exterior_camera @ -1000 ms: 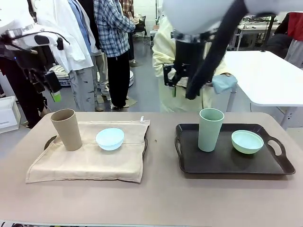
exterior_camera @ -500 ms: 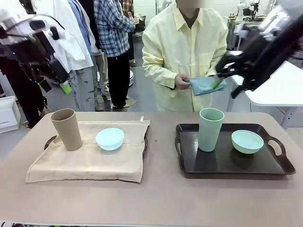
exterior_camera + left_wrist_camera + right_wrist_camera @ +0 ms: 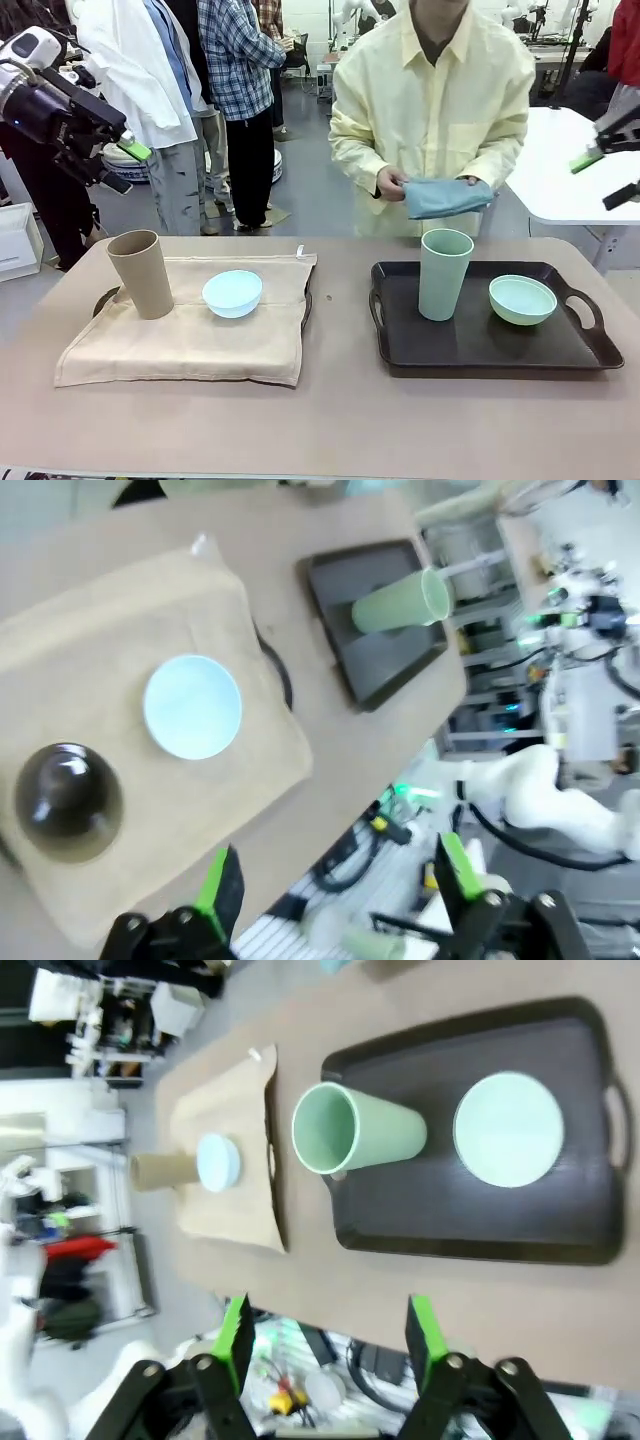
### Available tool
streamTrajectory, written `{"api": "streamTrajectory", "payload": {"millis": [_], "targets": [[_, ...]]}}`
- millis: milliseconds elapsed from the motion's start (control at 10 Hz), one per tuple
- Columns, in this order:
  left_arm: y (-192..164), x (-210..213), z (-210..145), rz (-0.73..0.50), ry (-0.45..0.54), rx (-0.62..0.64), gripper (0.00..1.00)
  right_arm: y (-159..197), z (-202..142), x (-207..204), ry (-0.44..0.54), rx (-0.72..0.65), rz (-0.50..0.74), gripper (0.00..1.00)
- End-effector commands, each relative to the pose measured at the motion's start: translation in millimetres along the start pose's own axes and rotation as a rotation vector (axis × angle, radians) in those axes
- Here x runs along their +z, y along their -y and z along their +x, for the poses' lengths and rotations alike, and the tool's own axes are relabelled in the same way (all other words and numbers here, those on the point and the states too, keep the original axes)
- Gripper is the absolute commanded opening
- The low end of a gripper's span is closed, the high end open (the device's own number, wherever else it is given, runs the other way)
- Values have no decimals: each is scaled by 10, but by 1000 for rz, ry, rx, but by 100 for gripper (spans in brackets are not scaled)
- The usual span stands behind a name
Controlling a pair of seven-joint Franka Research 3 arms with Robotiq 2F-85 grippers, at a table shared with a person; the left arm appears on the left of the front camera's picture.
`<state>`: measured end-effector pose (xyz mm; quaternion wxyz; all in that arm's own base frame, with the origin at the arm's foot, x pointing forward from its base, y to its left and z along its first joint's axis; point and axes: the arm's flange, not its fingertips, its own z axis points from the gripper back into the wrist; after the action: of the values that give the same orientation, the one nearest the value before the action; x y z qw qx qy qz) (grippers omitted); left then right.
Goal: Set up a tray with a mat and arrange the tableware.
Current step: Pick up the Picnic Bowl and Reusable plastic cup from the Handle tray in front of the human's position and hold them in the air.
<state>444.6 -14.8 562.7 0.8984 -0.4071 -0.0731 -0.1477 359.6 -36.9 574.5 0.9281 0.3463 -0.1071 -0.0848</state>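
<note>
While the pale green cup and the pale green bowl stand side by side on the black tray, cup toward its left end and bowl toward its right, nothing lies between them and its bare floor. This half of the setting looks to be missing its mat. Left of the black tray, well apart from it, the tan cup and the light blue bowl sit on a tan mat draped over a second tray. Of that tray only the dark handles peep out, so that side seems finished.

Beyond the black tray's far edge, the person's hands hold a folded blue cloth at waist height. It is probably the mat meant for this tray, kept up until the cup and bowl make room.

Both arms stand clear, likely to leave the person space. The left gripper hangs high, far to the left of the black tray, with its jaws spread wide and nothing between them. The right gripper is raised off the tray's right end, likewise parted and empty.

The front view gives the cups only side-on. The right wrist view looks down from above, past its own spread fingers, into the green cup's mouth, and shows it empty. The left wrist view does the same for the tan cup, whose inside is dark.
</note>
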Motion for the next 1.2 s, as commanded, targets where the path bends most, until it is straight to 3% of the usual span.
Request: {"api": "streamTrajectory", "payload": {"millis": [0, 200, 600, 800, 900, 1000, 1100], "targets": [[-171, 109, 70, -107, 19, 50, 100, 390, -43, 117, 20, -79, 137, 79], [-321, 298, -54, -96, 8, 98, 100, 789, -181, 378, 76, -172, 182, 79], [-651, 789, -455, -46, 18, 187, 100, 1208, -546, 831, 174, -261, 211, 79], [-723, 938, -589, -28, 50, 197, 100, 1304, -652, 921, 184, -276, 213, 79], [-689, 940, -612, -32, 62, 168, 100, 1278, -650, 866, 154, -260, 210, 79], [-614, 882, -611, -48, 41, 111, 100, 1272, -572, 1000, 191, -294, 199, 79], [-771, 974, -586, -32, 60, 200, 100, 1272, -572, 1000, 191, -294, 199, 79]]}}
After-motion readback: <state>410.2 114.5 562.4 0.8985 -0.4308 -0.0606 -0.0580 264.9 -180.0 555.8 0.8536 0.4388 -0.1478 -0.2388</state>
